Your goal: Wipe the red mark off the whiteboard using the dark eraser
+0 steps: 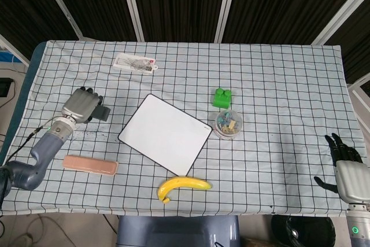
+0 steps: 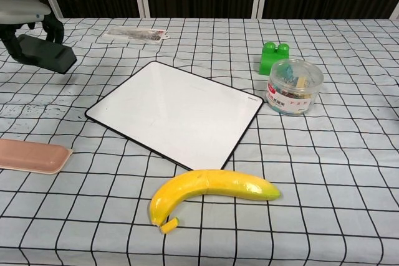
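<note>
The whiteboard [image 1: 166, 133] [image 2: 177, 109] lies tilted in the middle of the checked cloth, its white face showing no red mark. My left hand [image 1: 81, 106] [image 2: 25, 9] grips the dark eraser [image 1: 102, 113] [image 2: 42, 53] to the left of the board, apart from it, the eraser low over or on the cloth. My right hand [image 1: 346, 167] rests at the table's right front corner with fingers apart and nothing in it.
A pink case [image 1: 90, 165] [image 2: 31, 155] lies front left, a banana [image 1: 183, 185] [image 2: 209, 190] in front of the board. A green block [image 1: 221, 97] [image 2: 275, 56] and a clear tub of clips [image 1: 229, 123] [image 2: 293, 86] stand right of the board. A printed packet [image 1: 135, 63] [image 2: 136, 33] lies at the back.
</note>
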